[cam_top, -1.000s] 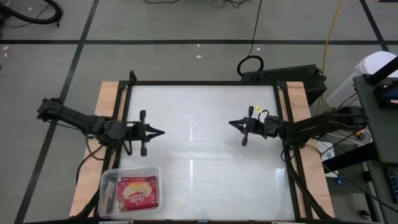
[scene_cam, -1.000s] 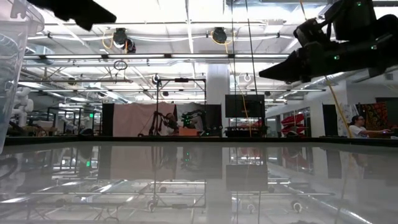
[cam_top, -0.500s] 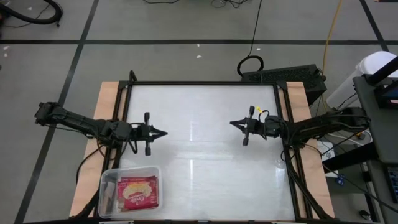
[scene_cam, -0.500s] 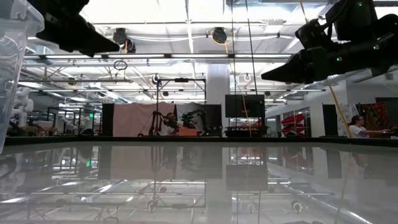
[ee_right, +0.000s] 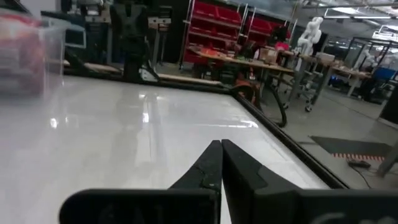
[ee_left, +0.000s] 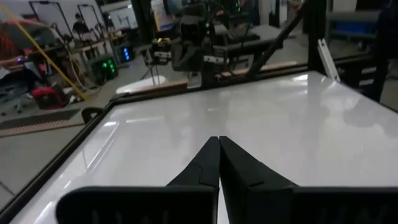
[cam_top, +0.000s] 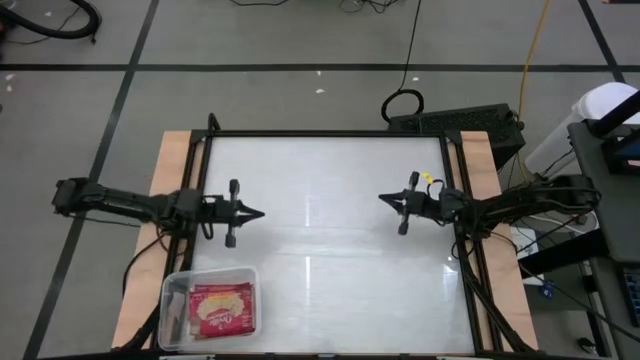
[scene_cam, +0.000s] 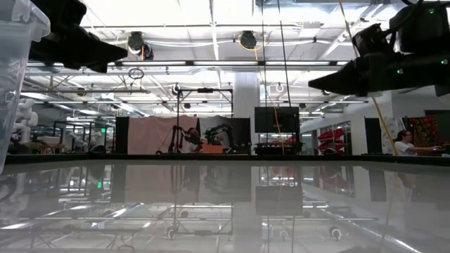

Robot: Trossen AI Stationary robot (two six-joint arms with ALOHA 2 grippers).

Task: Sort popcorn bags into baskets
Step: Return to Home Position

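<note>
Popcorn bags [cam_top: 222, 308]: lying inside the clear tub [cam_top: 168, 287], 1 showing its cream picture face up; I cannot count the rest.
Clear tub: sitting at the corner of the bench [cam_top: 330, 260] on my left arm's side, well apart from both hands.
Left hand [cam_top: 258, 212]: hovering above the bench's left half; I am pressing its 2 fingers together, gripping nothing.
Right hand [cam_top: 384, 197]: hovering above the right half, pointing toward the left one, its 2 fingers touching, also carrying nothing.
Bench: reflecting the ceiling lights.

Overhead, table-level and two wrist views, all sharing the table [cam_top: 320, 200].
</note>
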